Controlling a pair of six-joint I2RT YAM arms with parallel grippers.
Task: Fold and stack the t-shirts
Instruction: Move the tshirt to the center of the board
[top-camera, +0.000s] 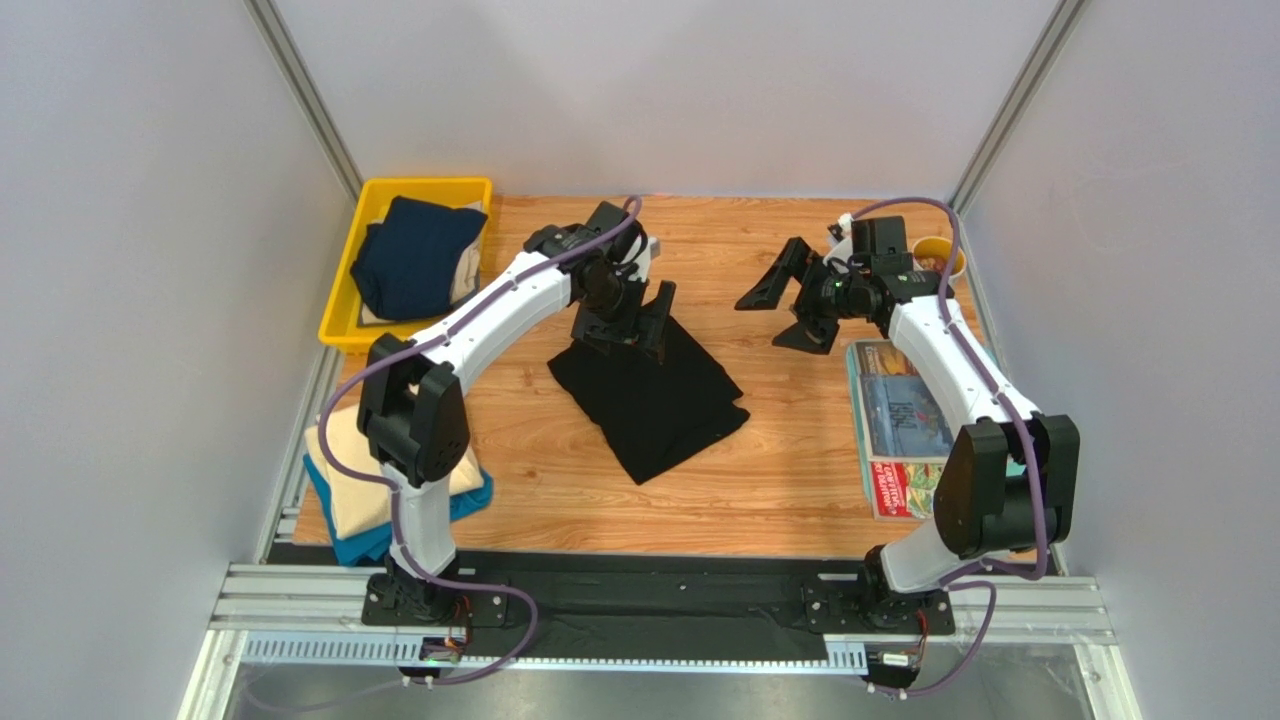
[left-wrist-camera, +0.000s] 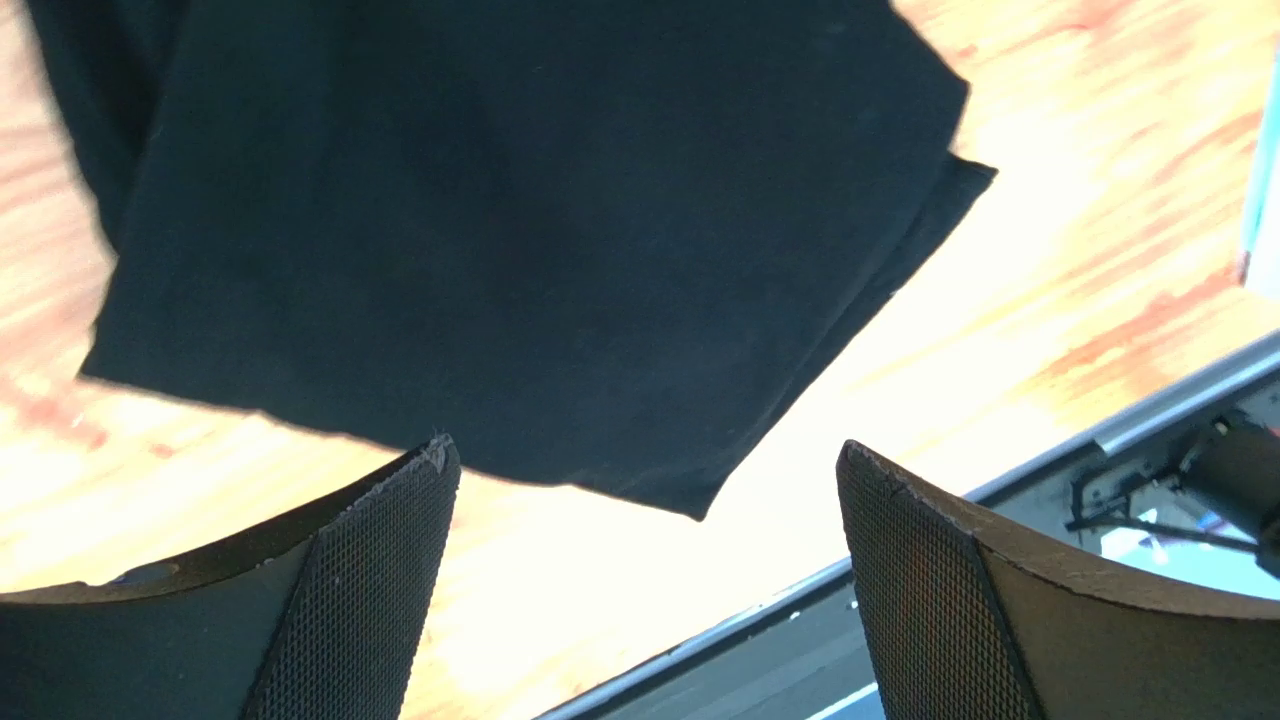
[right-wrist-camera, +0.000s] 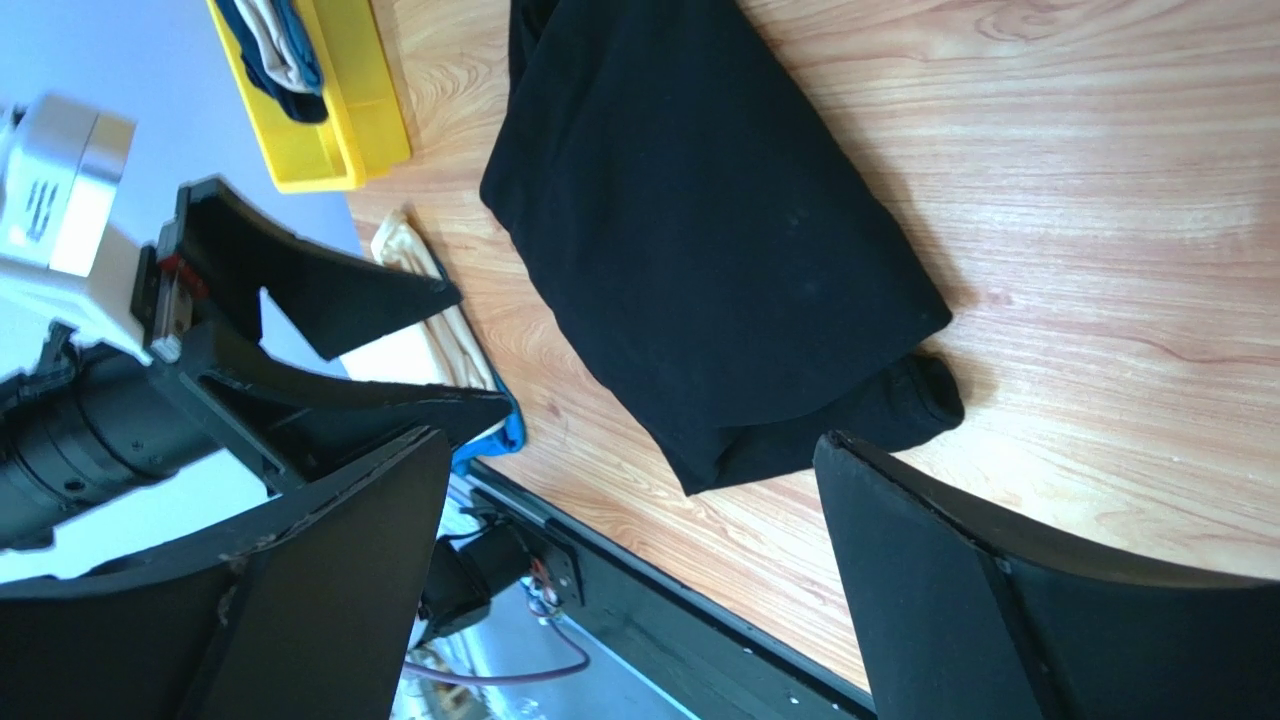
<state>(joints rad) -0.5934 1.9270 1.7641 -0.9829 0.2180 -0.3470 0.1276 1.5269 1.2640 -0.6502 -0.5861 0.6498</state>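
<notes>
Matt black cloth t-shirt (top-camera: 661, 398); grained wood table (top-camera: 796, 435); yellow plastic bin (top-camera: 428, 185).

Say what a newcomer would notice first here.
The folded black t-shirt lies mid-table, with the left tool open just over its far corner. Next come the yellow bin at far left, holding a navy shirt, and the cream-on-teal stack at the near-left edge. The right tool hangs open over bare wood, holding nothing.

Folded black shirt (top-camera: 649, 398) mid-table, left gripper (top-camera: 634, 327) jaws spread over its far edge. Right gripper (top-camera: 769, 312) spread wide, apart. Navy shirt (top-camera: 413, 255) in yellow bin (top-camera: 340, 308). Cream shirt (top-camera: 343, 468) on teal shirt (top-camera: 355, 543).
</notes>
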